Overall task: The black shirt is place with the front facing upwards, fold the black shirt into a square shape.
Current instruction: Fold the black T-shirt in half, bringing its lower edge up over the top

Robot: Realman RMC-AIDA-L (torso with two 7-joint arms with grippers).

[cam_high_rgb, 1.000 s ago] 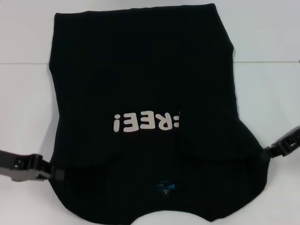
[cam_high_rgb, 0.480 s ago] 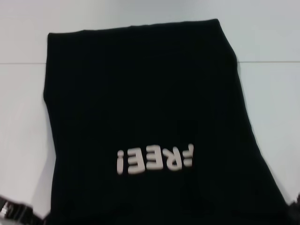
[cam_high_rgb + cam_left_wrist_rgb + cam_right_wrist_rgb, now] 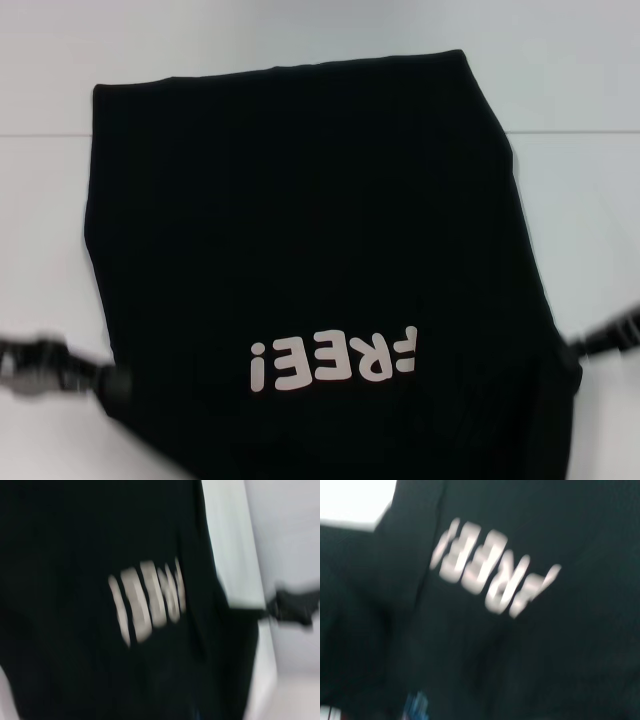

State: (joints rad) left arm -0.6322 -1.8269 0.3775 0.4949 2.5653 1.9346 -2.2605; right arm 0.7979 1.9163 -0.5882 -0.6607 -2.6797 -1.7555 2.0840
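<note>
Left gripper [image 3: 118, 382] at about 8 o'clock in the head view, meeting the left edge of the black shirt [image 3: 310, 230]; fingertips lost against the black cloth, but closed and holding it. Right gripper [image 3: 572, 352] at about 4 o'clock, touching the shirt's right edge; likewise closed and holding it.

Compared with half a second ago: both grippers back up into view from the bottom corners, left arm now a dark bar running in from the left border, right arm slanting in from the right border. White "FREE!" lettering [image 3: 334, 361] lower in the head view than a second ago, slightly below its spot half a second ago. Far edge of the shirt a little wider on the left. Collar and blue neck label, visible a second ago near 6 o'clock, now out of the head view.

Shirt spread across the white table [image 3: 50, 250], filling the centre from 12 o'clock down past 6 o'clock, lettering upside down toward the robot. Lettering also seen smeared in both wrist views, with the right gripper showing far off in the left wrist view.
</note>
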